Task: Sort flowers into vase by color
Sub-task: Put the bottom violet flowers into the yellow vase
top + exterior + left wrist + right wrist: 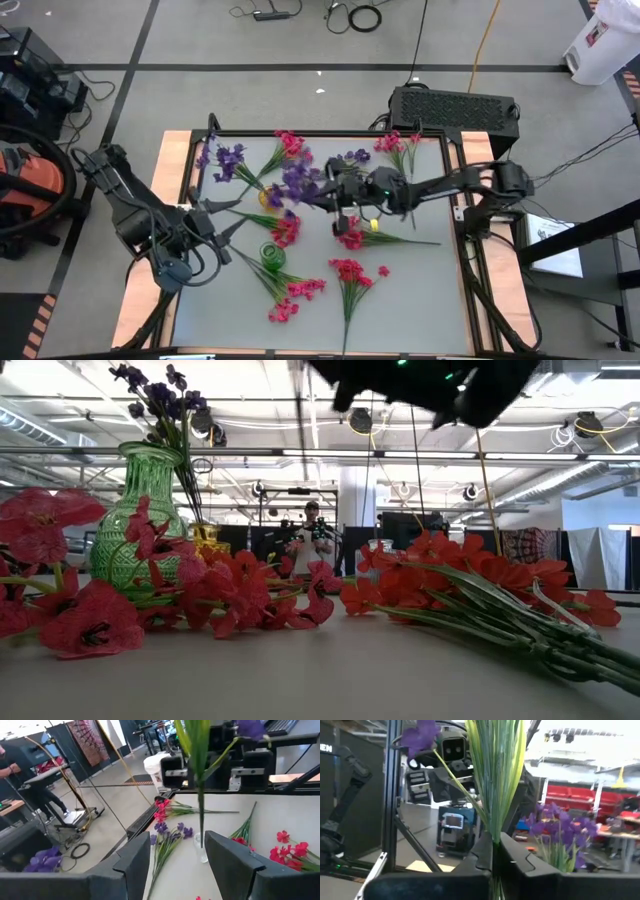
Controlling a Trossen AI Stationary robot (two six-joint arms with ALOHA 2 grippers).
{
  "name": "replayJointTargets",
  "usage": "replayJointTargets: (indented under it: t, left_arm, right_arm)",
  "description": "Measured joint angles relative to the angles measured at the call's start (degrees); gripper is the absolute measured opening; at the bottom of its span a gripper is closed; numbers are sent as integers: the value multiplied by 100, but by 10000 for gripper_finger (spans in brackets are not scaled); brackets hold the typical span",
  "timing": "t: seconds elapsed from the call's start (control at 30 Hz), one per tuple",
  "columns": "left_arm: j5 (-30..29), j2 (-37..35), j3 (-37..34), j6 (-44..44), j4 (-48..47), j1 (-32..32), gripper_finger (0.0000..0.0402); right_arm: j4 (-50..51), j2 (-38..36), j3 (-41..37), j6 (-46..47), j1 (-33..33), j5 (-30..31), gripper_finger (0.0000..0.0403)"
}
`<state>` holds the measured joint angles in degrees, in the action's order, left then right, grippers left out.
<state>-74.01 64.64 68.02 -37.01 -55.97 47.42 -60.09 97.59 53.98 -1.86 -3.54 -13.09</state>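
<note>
Right hand [335, 192], clamped on a purple sprig [495, 775] held upright, hangs just beside the yellow vase [268, 196], which lies leftward; left hand [222, 215], fingers apart, waits beyond it, counter [420, 300] below.

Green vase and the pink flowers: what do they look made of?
Green vase: seemingly glass, translucent with a glossy cut diamond pattern; clear plastic is possible. Pink flowers: artificial, matte fabric-like petals; stems look like smooth green plastic.
</note>
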Motion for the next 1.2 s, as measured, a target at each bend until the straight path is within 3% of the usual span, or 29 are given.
replayJointTargets:
  t: [0.23, 0.43, 0.8, 1.2]
  left_arm:
    - [-251, 22, -183, -282, -65, -4, 196]
    - [-283, 17, -183, -317, -17, 36, 196]
    - [-272, 37, -183, -319, 18, 125, 196]
    - [-256, 37, -183, -319, 14, 144, 196]
  right_arm:
    - [-2, 1016, 1271, 361, -169, -693, 6]
    - [-181, 1706, 2185, 382, -169, -870, 6]
    - [-1215, 2756, 2665, 840, -605, -804, 6]
    - [-926, 2987, 3055, 1022, -938, -794, 6]
